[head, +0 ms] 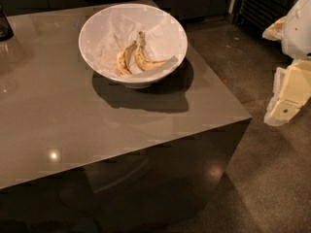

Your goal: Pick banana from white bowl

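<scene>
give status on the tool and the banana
Tool far right, off the table, clear of the bowl. Banana lying in bowl, untouched. One paler banana close beside it, nothing on top.

The bowl [180,39] near the worktop's far edge is plain white, lined with white paper [111,39]. In it, the banana [146,63] is yellow with brown speckles and a dark stem tip; the one [123,59] beside it is paler yellow. The worktop [73,110] is glossy grey-brown, with a pale light spot near its front edge. The gripper [283,111], off the right edge, is cream-white with a small green dot. The floor [272,183] is mottled dark brown.
</scene>
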Tool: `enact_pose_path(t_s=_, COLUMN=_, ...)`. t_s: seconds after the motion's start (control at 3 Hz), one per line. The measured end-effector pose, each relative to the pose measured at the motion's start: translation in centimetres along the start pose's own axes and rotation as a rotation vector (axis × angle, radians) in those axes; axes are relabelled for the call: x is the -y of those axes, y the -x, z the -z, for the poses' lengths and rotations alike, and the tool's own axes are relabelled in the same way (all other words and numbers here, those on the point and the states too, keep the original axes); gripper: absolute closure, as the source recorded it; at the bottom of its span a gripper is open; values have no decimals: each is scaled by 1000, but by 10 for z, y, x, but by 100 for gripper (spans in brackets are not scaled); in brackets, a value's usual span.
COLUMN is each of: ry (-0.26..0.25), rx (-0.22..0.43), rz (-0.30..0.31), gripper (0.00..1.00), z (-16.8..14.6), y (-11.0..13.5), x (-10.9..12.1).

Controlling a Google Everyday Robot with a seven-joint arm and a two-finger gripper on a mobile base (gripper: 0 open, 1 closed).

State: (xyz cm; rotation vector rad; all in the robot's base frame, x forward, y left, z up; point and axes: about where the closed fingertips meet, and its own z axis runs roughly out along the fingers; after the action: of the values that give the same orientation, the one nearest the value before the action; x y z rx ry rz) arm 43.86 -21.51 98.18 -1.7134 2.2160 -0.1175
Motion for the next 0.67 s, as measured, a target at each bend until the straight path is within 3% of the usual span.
enact_pose_path(t_s=0.33, ry=0, rx=0, rz=0, gripper=0, z=0, y=0, x=0)
enact_pose_path(t_s=0.67, ry=39, rx=-29, rz=-70, gripper=0, z=-7, y=5, x=21)
